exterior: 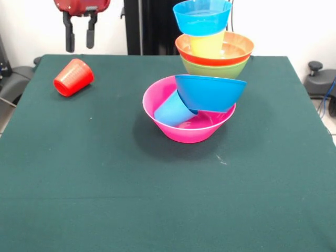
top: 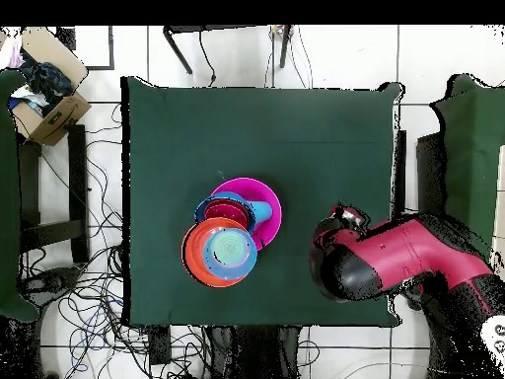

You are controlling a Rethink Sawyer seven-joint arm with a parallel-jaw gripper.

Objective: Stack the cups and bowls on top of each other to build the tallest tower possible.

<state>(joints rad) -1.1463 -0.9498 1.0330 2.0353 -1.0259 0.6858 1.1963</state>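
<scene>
Your gripper point(exterior: 80, 38) hangs empty above the table's left side, fingers apart, in front of the red cup point(exterior: 73, 77), which lies on its side on the green table point(exterior: 105, 199) well away from the tower. The pink bowl point(exterior: 178, 131) forms the base, holding a tipped light blue cup point(exterior: 173, 110) and a large blue bowl point(exterior: 210, 93) leaning on its rim. Behind it you see a green bowl point(exterior: 215, 69), an orange bowl point(exterior: 236, 50), a yellow cup point(exterior: 207, 44) and a small blue bowl point(exterior: 202, 16) stacked; whether that stack rests on the leaning bowl is hard to tell. From overhead, the arm point(top: 395, 262) sits beside the pile.
</scene>
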